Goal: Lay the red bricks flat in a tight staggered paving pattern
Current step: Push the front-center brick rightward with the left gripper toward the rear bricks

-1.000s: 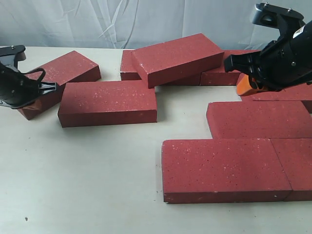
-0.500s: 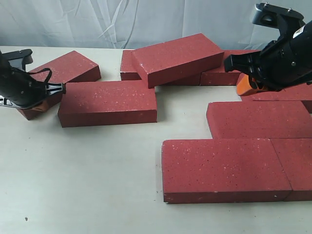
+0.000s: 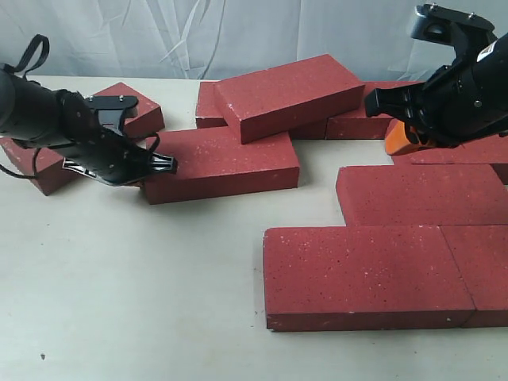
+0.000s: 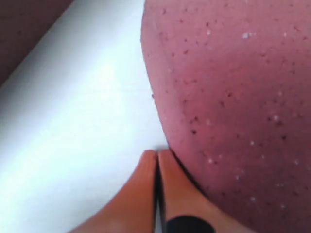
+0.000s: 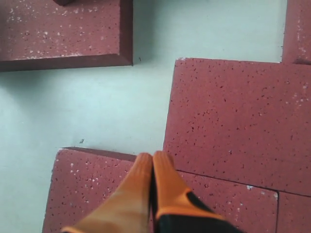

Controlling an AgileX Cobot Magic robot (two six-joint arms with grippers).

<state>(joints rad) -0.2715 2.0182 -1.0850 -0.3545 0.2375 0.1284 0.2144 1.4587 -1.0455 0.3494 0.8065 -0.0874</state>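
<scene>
Several red bricks lie on the pale table. My left gripper (image 3: 169, 165) is shut and empty, its orange fingertips (image 4: 167, 162) pressed against the left end of a flat brick (image 3: 226, 161) (image 4: 233, 97). That brick's far corner sits under a tilted brick (image 3: 290, 94) resting on back bricks. Two bricks (image 3: 369, 274) lie end to end at the front right, with another brick (image 3: 421, 193) staggered behind them. My right gripper (image 3: 401, 140) (image 5: 153, 158) hangs shut and empty above the back right bricks (image 5: 228, 116).
Another brick (image 3: 131, 107) lies at the far left behind my left arm, partly hidden. More bricks (image 3: 361, 123) sit at the back under the tilted one. Bare table (image 3: 135, 294) spreads across the front left. A white cloth backdrop closes the rear.
My left gripper has swept rightward and pushed the flat brick to the right, toward the laid rows and under the tilted brick's edge. The right arm has stayed still.
</scene>
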